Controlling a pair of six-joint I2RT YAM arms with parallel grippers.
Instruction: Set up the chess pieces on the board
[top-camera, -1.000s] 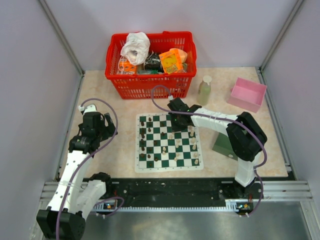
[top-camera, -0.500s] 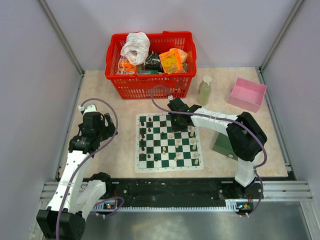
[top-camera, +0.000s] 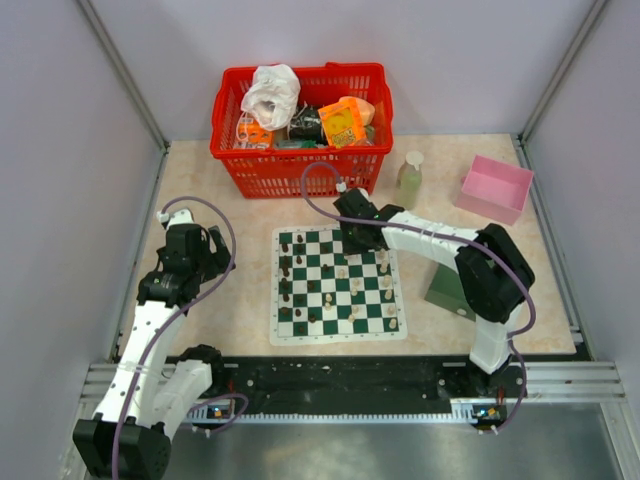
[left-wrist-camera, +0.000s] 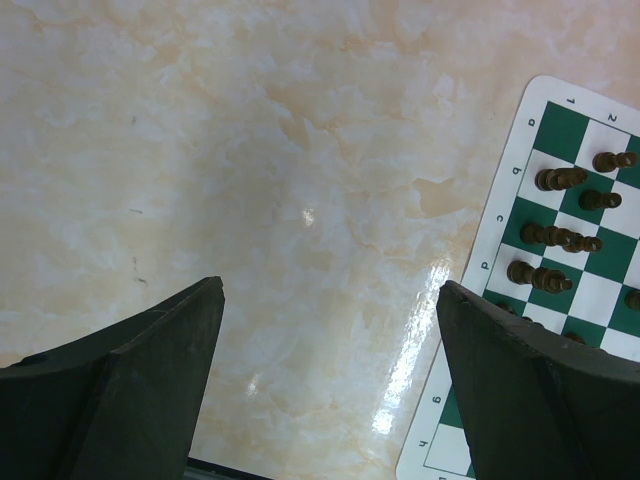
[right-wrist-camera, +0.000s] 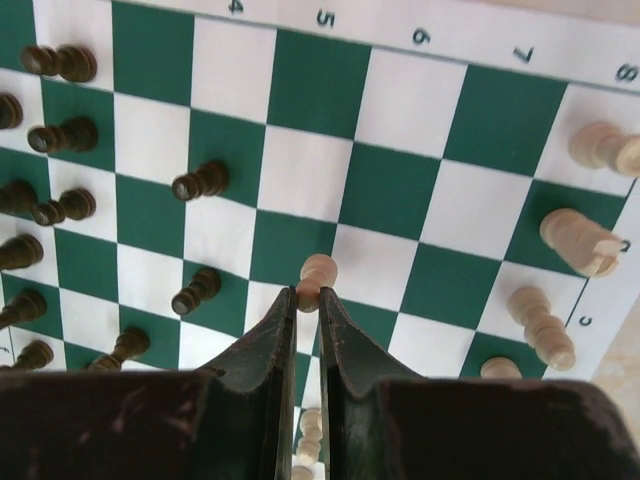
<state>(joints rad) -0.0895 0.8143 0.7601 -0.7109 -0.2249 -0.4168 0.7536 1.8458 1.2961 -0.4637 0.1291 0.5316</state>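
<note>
The board (top-camera: 330, 337) lies flat in the middle of the table. Dark brown pieces (top-camera: 287, 283) stand along its left side and cream pieces (top-camera: 386, 290) on its right and middle squares. My right gripper (top-camera: 352, 243) is over the board's far part. In the right wrist view it (right-wrist-camera: 308, 293) is shut on a cream pawn (right-wrist-camera: 318, 272), with dark pieces (right-wrist-camera: 200, 182) to the left and cream pieces (right-wrist-camera: 575, 240) to the right. My left gripper (left-wrist-camera: 330, 300) is open and empty over bare table, left of the board (left-wrist-camera: 500, 215) and its dark pieces (left-wrist-camera: 550, 235).
A red basket (top-camera: 300, 125) full of items stands behind the board. A pale bottle (top-camera: 408, 180) and a pink box (top-camera: 492, 188) are at the back right. A dark green box (top-camera: 448, 290) sits under the right arm, right of the board.
My right gripper has shifted slightly toward the basket, still pinching the cream pawn. The left arm has not moved.
</note>
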